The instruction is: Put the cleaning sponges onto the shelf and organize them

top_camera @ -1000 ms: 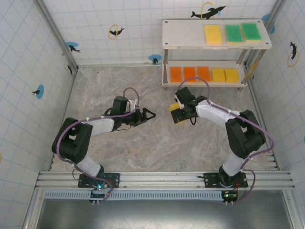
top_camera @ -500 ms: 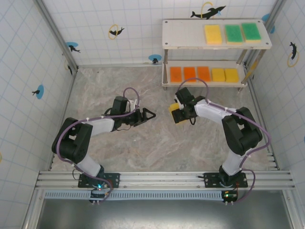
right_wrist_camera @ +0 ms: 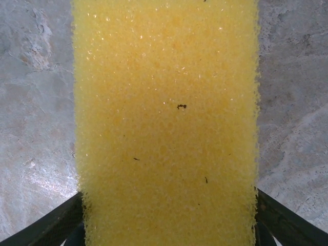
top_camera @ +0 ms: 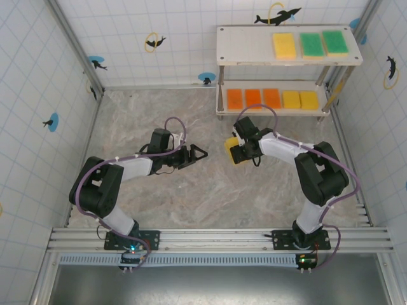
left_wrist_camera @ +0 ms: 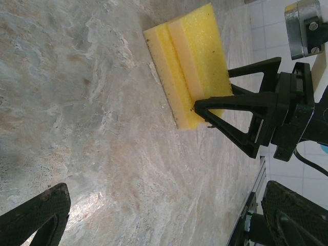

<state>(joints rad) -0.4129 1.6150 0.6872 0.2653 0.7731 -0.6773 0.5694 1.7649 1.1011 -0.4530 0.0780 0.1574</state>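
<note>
A yellow sponge (top_camera: 231,152) lies on the marble table, and my right gripper (top_camera: 237,152) is closing on it, one finger against each long side. In the right wrist view the sponge (right_wrist_camera: 164,118) spans the whole gap of the gripper (right_wrist_camera: 169,228). My left gripper (top_camera: 198,152) hovers open to its left, holding nothing. The left wrist view looks across bare table at the sponge (left_wrist_camera: 189,56), with the left gripper (left_wrist_camera: 169,215) wide open. The shelf (top_camera: 245,47) stands at the back right. Three sponges, one yellow (top_camera: 284,45) and two green (top_camera: 311,44), lie on its top board.
The lower board holds three orange sponges (top_camera: 254,98) and two yellow ones (top_camera: 300,100). Tiled walls enclose the table on the left, the back and the right. A metal rail (top_camera: 210,238) runs along the near edge.
The right gripper's fingers are closing in onto the yellow sponge's sides. It has otherwise hardly shifted. The left arm has not moved.
</note>
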